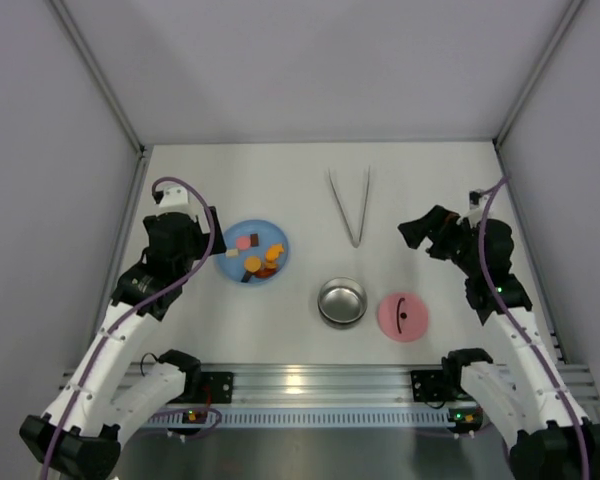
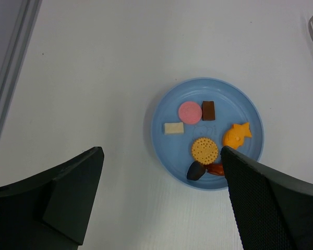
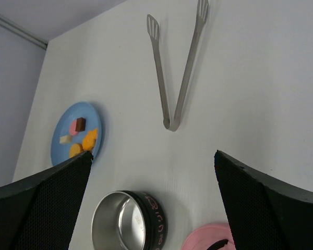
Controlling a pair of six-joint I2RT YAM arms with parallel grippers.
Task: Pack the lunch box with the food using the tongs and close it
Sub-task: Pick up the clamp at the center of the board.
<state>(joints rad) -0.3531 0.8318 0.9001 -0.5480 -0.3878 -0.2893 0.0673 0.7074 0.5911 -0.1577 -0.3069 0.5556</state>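
Note:
The lunch box (image 1: 342, 302) is a small steel bowl standing open near the front middle; it also shows in the right wrist view (image 3: 126, 221). Its pink lid (image 1: 403, 316) lies flat just right of it. The tongs (image 1: 350, 205) lie spread in a V behind the bowl, joint toward me. The food (image 2: 204, 149), several small pieces, sits on a blue plate (image 2: 208, 83) to the left. My left gripper (image 2: 161, 153) hangs open over the plate's near-left edge. My right gripper (image 3: 153, 154) is open above the table, right of the tongs, holding nothing.
Grey walls close in the table on the left, back and right. An aluminium rail (image 1: 310, 380) with the arm bases runs along the near edge. The blue plate (image 1: 265, 230) lies left of the bowl.

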